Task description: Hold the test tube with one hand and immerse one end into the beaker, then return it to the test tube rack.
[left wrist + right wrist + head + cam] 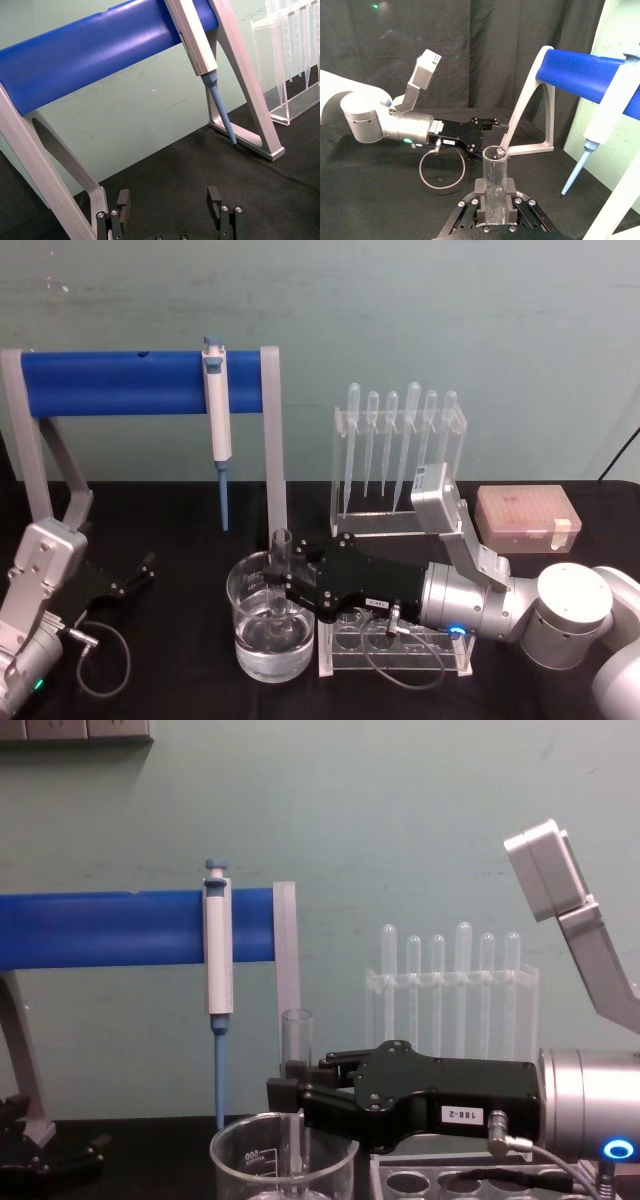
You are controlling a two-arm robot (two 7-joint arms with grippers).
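The black table [190, 540] carries everything. The big stand [130, 383] with its blue crossbar is at the back left. The clear pipette rack [400, 460], at the back to the right of the stand, holds 6 pipettes. My right arm reaches in from the right, low over the tube rack [440, 655], which sits at the front edge just right of the beaker [250, 640]. The beaker stands front and centre with clear liquid in its lower part. A pink tip box [525, 520] lies at the right, behind my arm. The micropipette [217, 420] hangs from the crossbar, tip pointing down. My right gripper [278, 590] is over the beaker's right rim, its 2 fingers clamped on the tube [281, 550]. The tube stands upright with its open rim above my fingers and its lower end down inside the beaker. I cannot tell whether the rounded bottom reaches the liquid. My left gripper [168, 200] is parked low over the table at the front left, under the crossbar and well apart from the beaker, its fingers [122, 200] spread apart with nothing between them.
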